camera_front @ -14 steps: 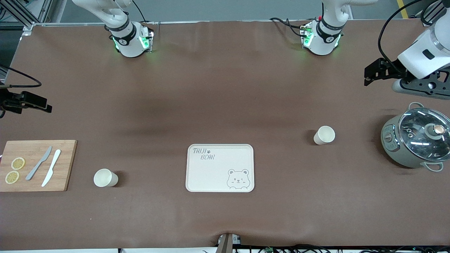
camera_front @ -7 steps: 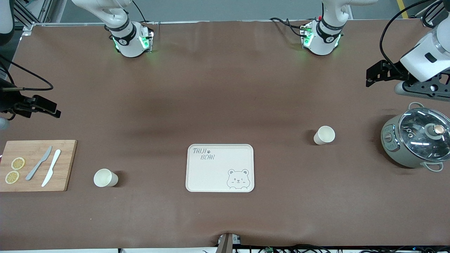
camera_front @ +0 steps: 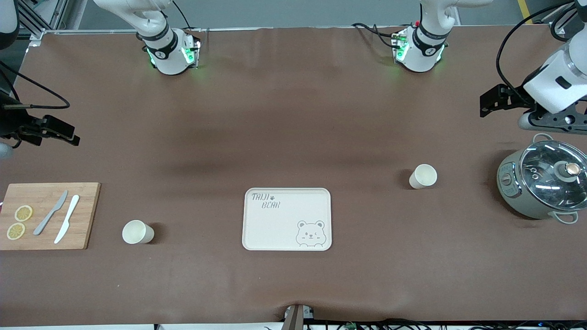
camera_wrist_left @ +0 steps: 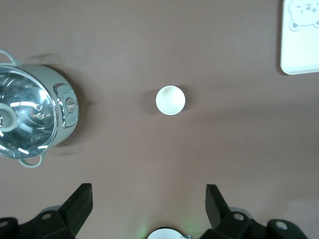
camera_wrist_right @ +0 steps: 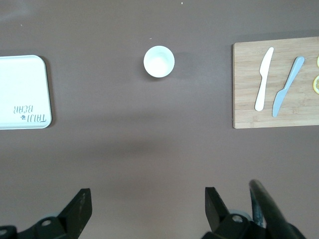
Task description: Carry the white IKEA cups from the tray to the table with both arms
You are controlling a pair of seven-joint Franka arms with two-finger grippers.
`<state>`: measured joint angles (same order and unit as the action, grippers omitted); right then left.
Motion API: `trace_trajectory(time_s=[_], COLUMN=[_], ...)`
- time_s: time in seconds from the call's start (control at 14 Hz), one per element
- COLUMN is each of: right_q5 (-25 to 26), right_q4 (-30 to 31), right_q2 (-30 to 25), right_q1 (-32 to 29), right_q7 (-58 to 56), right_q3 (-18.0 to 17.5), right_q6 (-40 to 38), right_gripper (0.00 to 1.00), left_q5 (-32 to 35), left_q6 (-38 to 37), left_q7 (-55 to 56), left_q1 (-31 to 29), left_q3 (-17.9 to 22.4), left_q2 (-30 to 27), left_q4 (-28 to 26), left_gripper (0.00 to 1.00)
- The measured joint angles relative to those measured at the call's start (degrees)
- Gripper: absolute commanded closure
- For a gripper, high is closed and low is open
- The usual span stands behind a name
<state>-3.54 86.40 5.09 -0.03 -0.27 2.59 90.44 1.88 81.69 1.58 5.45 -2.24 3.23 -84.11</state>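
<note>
1. Cups off the tray (camera_front: 286,219) already, both upright on the table (camera_front: 293,114) — one (camera_front: 137,232) beside the board (camera_front: 48,215), the other (camera_front: 423,176) near the pot (camera_front: 541,183).
2. Handling, judged: light, stiff thin plastic, smooth, tapered — pinch across the wall below the rim, gently.
3. Left gripper (camera_wrist_left: 148,209) over the pot end, right gripper (camera_wrist_right: 147,209) over the board end — both spread wide, empty.

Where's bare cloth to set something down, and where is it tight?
Widest bare patch: between the arm bases and the tray. More bare cloth between the tray and each cup, and along the camera edge. The tray holds nothing. Tighter: between one cup and the cutting board, and between the other and the pot, under the open left gripper.
</note>
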Motion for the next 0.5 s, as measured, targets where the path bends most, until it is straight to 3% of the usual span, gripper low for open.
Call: trace_trajectory(time_s=[0.5], right_q5=[0.0], right_q4=[-1.3], right_q2=[-0.2], right_q1=[0.0], right_q7=[-0.3], right_q3=[-0.1], right_q6=[-0.4], right_gripper=[0.0], left_q5=[0.4], left_q6=[0.7], left_q7=[1.0], left_q1=[0.0], left_q3=[-0.2], left_q2=[0.0], left_q4=[0.0], left_gripper=[0.0])
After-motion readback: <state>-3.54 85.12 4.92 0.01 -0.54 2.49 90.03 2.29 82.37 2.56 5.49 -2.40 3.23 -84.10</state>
